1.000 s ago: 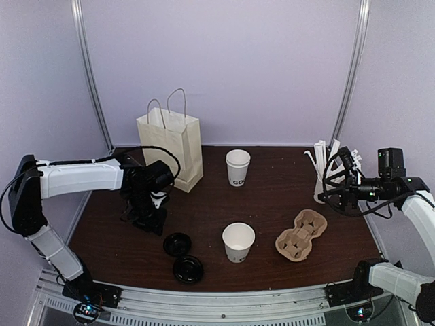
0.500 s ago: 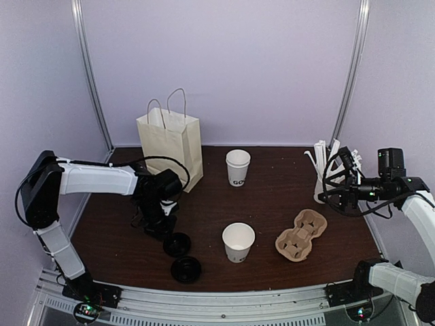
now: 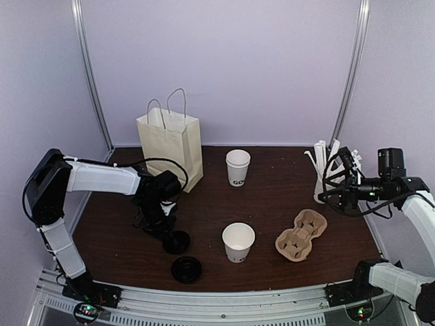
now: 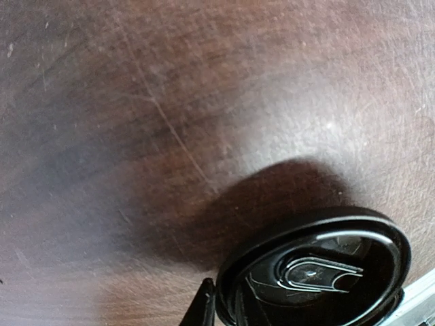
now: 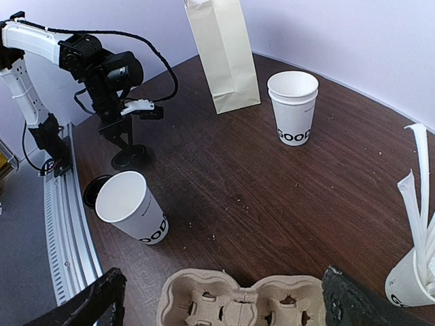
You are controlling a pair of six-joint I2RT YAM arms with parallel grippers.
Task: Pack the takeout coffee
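Two white paper cups stand open without lids: one mid-table (image 3: 238,168), one nearer (image 3: 238,242); both show in the right wrist view (image 5: 293,105) (image 5: 132,207). Two black lids lie at the front left, one (image 3: 177,242) by my left gripper (image 3: 166,229), the other (image 3: 187,269) nearer the edge. In the left wrist view the lid (image 4: 319,272) fills the lower right, with one fingertip (image 4: 204,305) outside its rim and the other inside it. My right gripper (image 3: 334,193) is open and empty, high at the right.
A cream paper bag (image 3: 171,146) stands upright at the back left. A brown pulp carrier (image 3: 301,235) lies at the right, under my right gripper (image 5: 231,309). A white cup of long white sticks (image 3: 323,183) stands at the far right.
My left gripper has moved right and toward the front, from beside the bag down onto the nearer-back lid. The lids, cups and right arm have not moved.
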